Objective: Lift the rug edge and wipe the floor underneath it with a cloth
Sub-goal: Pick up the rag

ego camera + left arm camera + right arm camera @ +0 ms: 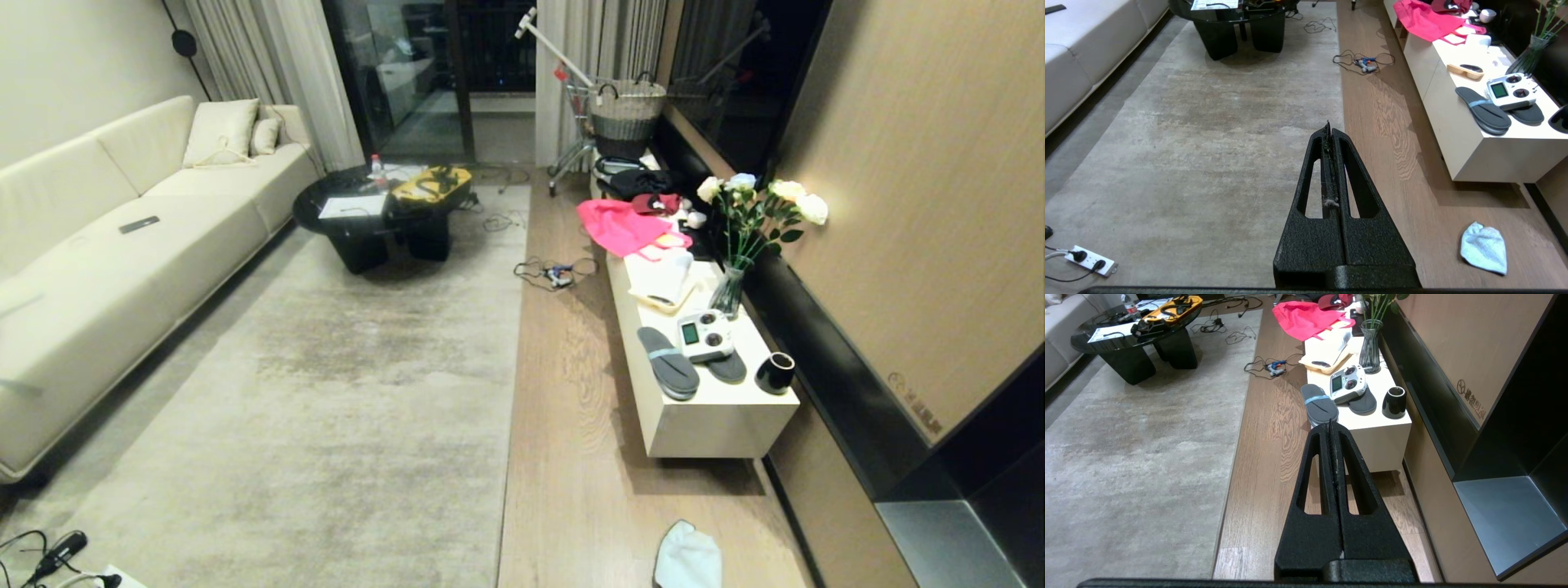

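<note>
A large mottled grey-beige rug covers the room's middle, and its straight rug edge (513, 408) lies flat along the wooden floor (571, 425). On the floor near the bottom of the head view lies the pale blue-white cloth (688, 558), also seen in the left wrist view, cloth (1484, 247). My left gripper (1329, 127) is shut and empty, held above the rug edge (1342, 102). Over the floor (1265, 457) beside the cabinet, my right gripper (1331, 426) is likewise shut and holds nothing. Neither arm shows in the head view.
A low white cabinet (718, 425) with slippers, a remote controller, a black cup, a flower vase and pink fabric stands right of the floor strip. A black coffee table (375, 220) sits on the rug's far end, a cream sofa (98, 278) left. Cables (555, 273) and a power strip (1090, 259) lie about.
</note>
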You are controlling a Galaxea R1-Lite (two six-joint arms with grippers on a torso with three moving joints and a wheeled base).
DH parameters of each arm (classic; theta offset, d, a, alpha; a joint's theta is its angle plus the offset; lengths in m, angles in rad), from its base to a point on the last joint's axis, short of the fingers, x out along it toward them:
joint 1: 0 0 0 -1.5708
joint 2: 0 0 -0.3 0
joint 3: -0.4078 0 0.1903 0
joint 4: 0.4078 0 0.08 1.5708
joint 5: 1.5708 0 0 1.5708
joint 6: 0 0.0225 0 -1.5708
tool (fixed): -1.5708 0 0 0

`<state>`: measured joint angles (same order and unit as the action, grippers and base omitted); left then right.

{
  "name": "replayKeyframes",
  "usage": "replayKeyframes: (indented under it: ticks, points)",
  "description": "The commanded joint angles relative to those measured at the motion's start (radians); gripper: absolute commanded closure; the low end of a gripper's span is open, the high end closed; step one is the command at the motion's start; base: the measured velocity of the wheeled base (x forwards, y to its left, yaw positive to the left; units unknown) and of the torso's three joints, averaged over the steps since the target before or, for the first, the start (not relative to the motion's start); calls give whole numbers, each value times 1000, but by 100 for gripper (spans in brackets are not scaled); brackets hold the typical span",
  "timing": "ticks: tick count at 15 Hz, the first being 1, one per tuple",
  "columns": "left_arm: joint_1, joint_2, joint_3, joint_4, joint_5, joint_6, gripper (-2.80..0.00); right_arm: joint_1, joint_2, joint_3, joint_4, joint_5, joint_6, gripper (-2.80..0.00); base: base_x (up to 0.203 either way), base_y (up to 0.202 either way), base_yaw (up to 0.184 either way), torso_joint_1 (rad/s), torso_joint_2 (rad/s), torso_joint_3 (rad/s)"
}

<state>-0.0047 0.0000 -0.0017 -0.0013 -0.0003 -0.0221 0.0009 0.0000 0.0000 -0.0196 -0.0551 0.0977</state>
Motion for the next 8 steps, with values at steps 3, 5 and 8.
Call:
replayKeyframes:
  ticks: [3,5,8]
  points:
    - [0,0,0,0,0,-1,0,1,0,0,0,0,1,0,0,0,0,0,0,0]
    - [0,0,0,0,0,-1,0,0,0,0,0,0,1,0,0,0,0,0,0,0]
    - [0,0,0,0,0,1,0,1,1,0,0,0,1,0,0,0,0,0,0,0]
